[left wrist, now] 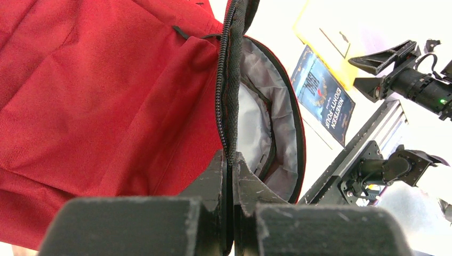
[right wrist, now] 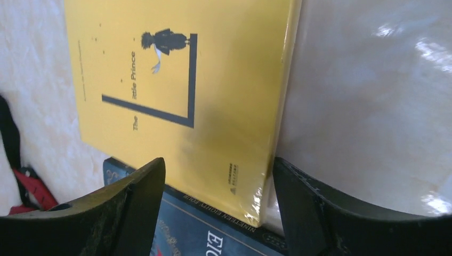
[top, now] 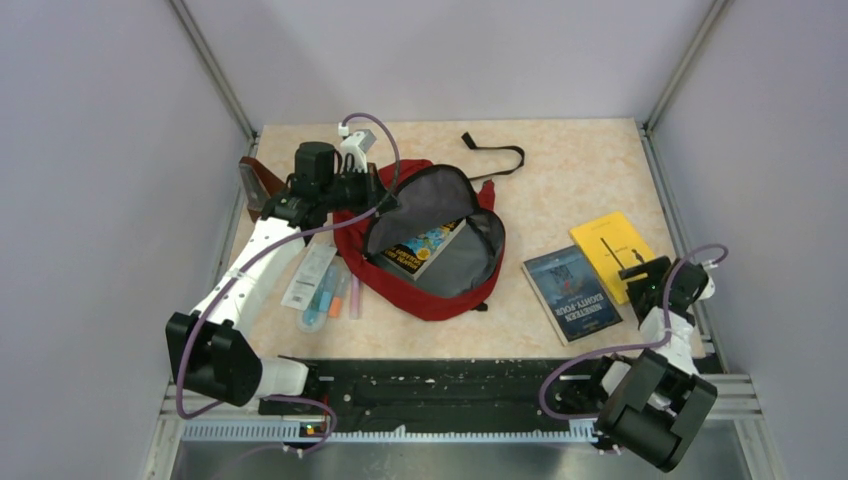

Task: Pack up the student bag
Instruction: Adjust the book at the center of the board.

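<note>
1. My left gripper (left wrist: 230, 160) is clamped shut on the black zipper rim (left wrist: 226, 80) of the student bag (top: 430, 290). It pinches that edge so the mouth is propped wide for loading.
2. The bag lies in the middle of the table (top: 560, 170), a little toward the left edge, with its grey lining showing. One colourful book (top: 425, 247) sits inside, so I judge the packing is under way but far from finished.
3. Just beside the bag, on its left-edge side, lie pens and flat stationery packs (top: 320, 285), not yet packed.
4. Toward the right edge a dark blue book (top: 570, 292) lies flat, and a yellow book (top: 610, 250) lies right beside it.
5. My right gripper (right wrist: 217, 165) hangs at the yellow book's corner. Its jaws are apart, one on either side, and it holds nothing. I read this as lined up so that closing would pinch the book.
6. Because the yellow book lies right beside the blue one, I'd expect a careless lift to nudge the blue one.
</note>
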### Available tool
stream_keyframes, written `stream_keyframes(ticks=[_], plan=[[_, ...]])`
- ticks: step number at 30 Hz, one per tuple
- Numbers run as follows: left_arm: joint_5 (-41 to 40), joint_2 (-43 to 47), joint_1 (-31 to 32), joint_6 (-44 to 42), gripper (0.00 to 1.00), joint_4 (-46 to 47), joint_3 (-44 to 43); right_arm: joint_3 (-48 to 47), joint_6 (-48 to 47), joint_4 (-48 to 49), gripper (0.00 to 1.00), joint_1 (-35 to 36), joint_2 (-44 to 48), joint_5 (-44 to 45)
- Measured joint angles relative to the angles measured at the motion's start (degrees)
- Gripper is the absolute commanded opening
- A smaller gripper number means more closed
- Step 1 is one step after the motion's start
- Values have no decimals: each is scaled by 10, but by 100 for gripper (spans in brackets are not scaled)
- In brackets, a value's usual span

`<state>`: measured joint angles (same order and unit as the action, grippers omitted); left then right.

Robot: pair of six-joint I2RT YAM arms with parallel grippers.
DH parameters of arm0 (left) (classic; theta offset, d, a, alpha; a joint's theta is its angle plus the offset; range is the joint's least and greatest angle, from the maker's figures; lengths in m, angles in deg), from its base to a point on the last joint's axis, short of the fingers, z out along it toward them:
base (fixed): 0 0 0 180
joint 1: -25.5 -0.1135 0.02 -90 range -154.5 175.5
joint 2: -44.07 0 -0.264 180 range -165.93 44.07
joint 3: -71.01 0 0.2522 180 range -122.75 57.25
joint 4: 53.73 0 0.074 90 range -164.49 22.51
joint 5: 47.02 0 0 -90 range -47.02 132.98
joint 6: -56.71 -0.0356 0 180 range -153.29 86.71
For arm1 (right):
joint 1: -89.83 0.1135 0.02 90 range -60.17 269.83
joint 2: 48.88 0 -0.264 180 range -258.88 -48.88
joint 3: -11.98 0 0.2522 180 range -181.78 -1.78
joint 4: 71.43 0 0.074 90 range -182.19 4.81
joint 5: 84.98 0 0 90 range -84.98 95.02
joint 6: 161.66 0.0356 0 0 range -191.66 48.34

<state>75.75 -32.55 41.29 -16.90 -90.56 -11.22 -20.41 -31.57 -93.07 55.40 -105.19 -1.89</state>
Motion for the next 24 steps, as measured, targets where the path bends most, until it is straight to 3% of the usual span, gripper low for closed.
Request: stream_keyframes(ticks=[4, 9, 16, 24], plan=[[0, 0, 0, 0, 0, 0, 0, 12, 0, 39, 32, 0, -23, -43], [0, 0, 0, 0, 0, 0, 0, 26, 0, 62, 13, 0, -42, -80], [0, 0, 0, 0, 0, 0, 0, 28, -7, 92, 9, 8, -61, -103], [0, 0, 1, 0, 0, 0, 0, 6, -21, 96, 21, 116, -86, -77]])
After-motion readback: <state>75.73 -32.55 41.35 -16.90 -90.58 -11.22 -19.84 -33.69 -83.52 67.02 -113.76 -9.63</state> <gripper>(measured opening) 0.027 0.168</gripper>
